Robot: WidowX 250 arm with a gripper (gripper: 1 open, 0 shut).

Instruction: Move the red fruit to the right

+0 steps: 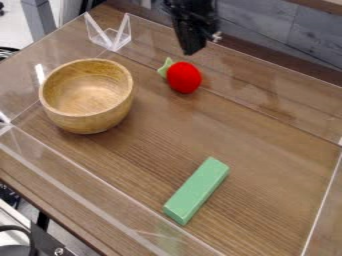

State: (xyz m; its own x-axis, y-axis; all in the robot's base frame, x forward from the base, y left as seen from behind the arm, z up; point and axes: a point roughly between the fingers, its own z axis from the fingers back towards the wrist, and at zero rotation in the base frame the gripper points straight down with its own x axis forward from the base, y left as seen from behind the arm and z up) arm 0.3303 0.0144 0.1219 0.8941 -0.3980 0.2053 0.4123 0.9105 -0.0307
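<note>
On the near part of the wooden table (pixel 261 150), right of the middle, lies a flat green block (pixel 197 189), set at a slant with its far end leaning to the right. Farther off to the left stands a round wooden bowl (pixel 86 96), apart from the block.

The red fruit (pixel 183 77) sits on the far part of the table, between left and right, beyond the block and to the right of the bowl, touching neither. Its green leafy cap (pixel 164 67) is turned toward the far left.

Just beyond the fruit hangs the black gripper (pixel 190 45), its tips near the fruit but apart from it. The jaws are together, and nothing shows held in them.

To the far left, beyond the bowl and left of the gripper, stands a small clear, pale-edged object (pixel 110 34).
</note>
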